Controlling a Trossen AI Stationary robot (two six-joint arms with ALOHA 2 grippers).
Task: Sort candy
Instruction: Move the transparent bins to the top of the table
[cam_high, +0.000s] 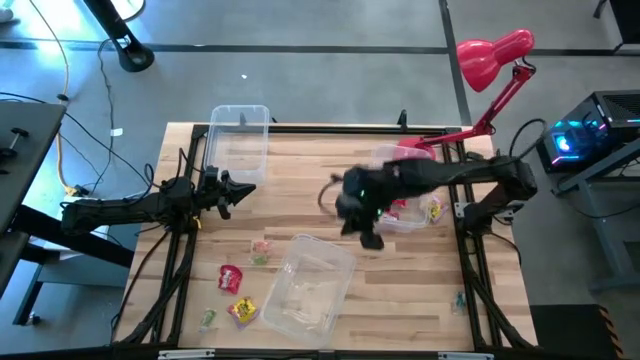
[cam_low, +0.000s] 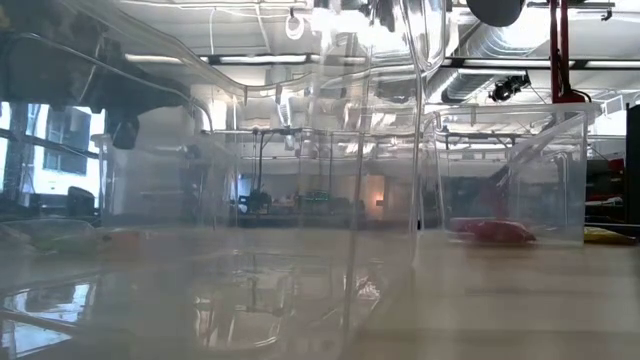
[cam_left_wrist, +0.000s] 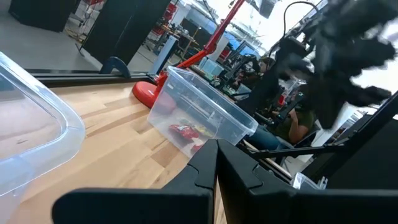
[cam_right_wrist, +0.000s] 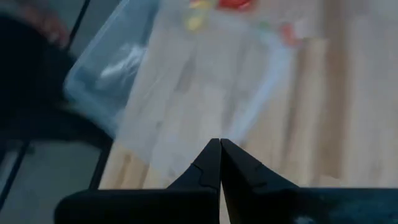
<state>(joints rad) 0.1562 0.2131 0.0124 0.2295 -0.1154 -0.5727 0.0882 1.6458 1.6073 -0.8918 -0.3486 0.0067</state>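
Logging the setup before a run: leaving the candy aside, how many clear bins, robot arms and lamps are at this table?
Clear bins: 3
Robot arms: 2
Red desk lamp: 1
Total: 6

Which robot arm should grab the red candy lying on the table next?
Probably the left. The right gripper hangs mid-table, farther from the loose red candy and yellow packet. The left gripper waits near the table's left edge, fingers shut.
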